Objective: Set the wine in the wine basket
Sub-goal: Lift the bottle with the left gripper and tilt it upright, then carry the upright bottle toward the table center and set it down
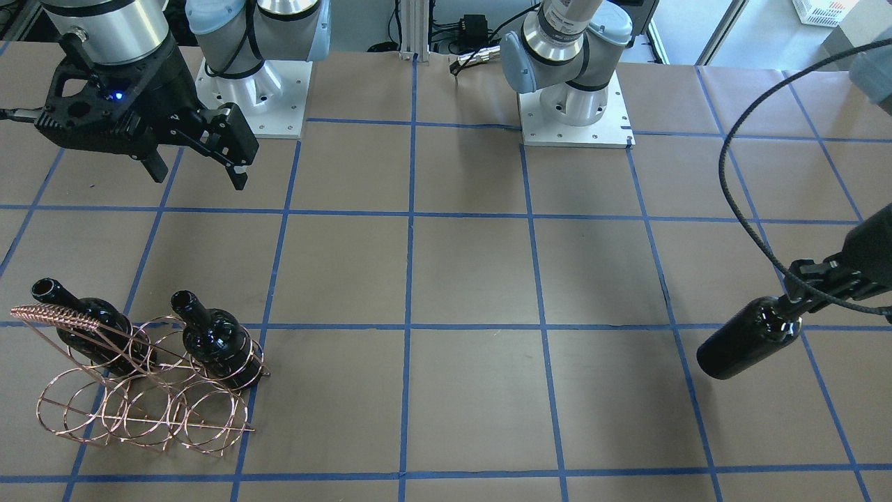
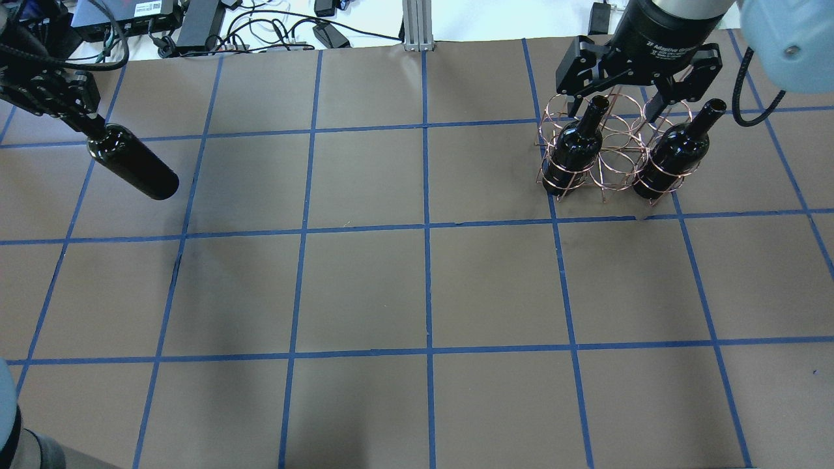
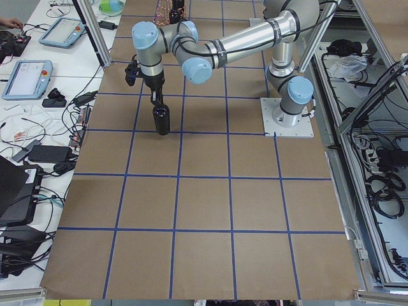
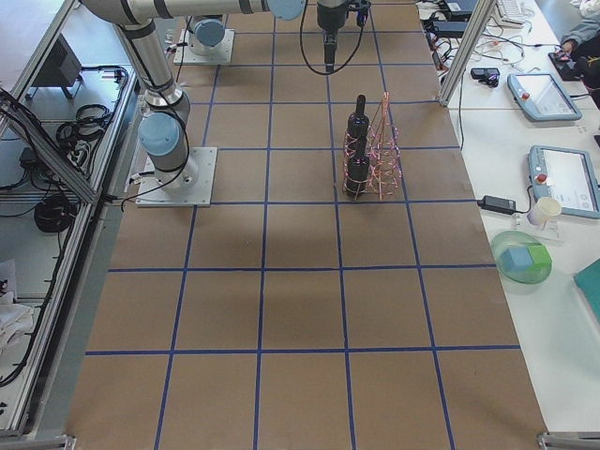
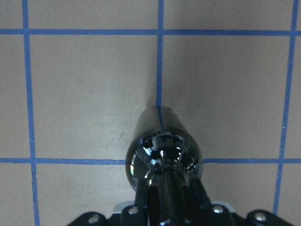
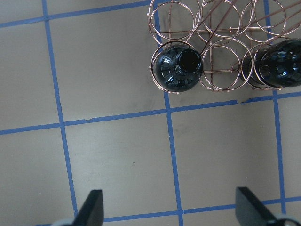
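Table (image 1: 474,279) with wine basket (image 1: 146,401) at my right end, two bottles (image 1: 216,345) standing in its outer hoops, middle hoop free. My left gripper (image 2: 83,116) pinches the third wine bottle (image 2: 133,163) by its neck, upright for insertion, far from the basket; my right gripper (image 1: 201,178) hangs spread, empty. Whether the held bottle's base touches the table is unclear.
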Motion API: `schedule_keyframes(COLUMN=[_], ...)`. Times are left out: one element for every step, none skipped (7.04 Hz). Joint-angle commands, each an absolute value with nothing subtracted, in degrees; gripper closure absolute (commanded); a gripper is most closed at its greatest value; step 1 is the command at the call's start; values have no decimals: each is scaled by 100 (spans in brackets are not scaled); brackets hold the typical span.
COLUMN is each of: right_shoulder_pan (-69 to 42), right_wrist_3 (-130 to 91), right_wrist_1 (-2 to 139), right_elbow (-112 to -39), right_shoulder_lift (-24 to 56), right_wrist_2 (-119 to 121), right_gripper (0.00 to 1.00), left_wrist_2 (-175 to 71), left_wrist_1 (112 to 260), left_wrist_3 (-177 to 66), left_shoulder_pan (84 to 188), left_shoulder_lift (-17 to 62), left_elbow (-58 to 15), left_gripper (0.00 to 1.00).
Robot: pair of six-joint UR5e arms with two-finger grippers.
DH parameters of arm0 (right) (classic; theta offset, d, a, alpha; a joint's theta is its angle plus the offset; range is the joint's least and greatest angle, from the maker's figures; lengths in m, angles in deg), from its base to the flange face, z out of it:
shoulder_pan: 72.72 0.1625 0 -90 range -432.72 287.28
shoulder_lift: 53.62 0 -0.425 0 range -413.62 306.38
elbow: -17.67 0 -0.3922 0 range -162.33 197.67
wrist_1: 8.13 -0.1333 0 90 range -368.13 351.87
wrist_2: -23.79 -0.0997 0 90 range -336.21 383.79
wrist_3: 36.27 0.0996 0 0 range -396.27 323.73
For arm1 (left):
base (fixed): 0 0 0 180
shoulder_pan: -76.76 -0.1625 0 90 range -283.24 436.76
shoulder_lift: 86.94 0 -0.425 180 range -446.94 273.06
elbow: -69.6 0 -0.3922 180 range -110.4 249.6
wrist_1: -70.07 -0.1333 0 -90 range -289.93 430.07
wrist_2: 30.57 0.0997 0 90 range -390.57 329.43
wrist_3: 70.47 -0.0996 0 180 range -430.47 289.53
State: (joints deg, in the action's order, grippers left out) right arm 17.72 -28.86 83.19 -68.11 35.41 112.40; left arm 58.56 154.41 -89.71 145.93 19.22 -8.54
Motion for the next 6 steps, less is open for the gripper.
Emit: schedule_keyframes(right_shoulder_pan=[1772, 1772, 1772, 1772, 1772, 1772], right_wrist_3=[-2897, -2906, -2906, -2915, -2923, -2924], right_wrist_1=[8319, 8319, 8319, 8319, 8319, 8319], right_elbow=[-6812, -6812, -6812, -6812, -6812, -6812], right_shoulder_lift=[3541, 3541, 3541, 3541, 3541, 3541], right_wrist_2=[11247, 11247, 11238, 11247, 11247, 11247], right_gripper=[0, 0, 0, 0, 0, 0], left_wrist_2=[5812, 5515, 5452, 5451, 5460, 5460], left_wrist_1=[15480, 15445, 15427, 15427, 15131, 14798], left_wrist_3=[-7843, -7411, -6955, -6672, -6277, -5960], left_shoulder_pan=[15546, 15907, 16172, 16496, 16917, 17235], left_shoulder_lift=[1565, 1371, 1230, 1125, 1054, 992], left_elbow=[-1080, -1351, -1519, -1634, -1879, -2238], left_gripper=[100, 100, 100, 100, 100, 100])
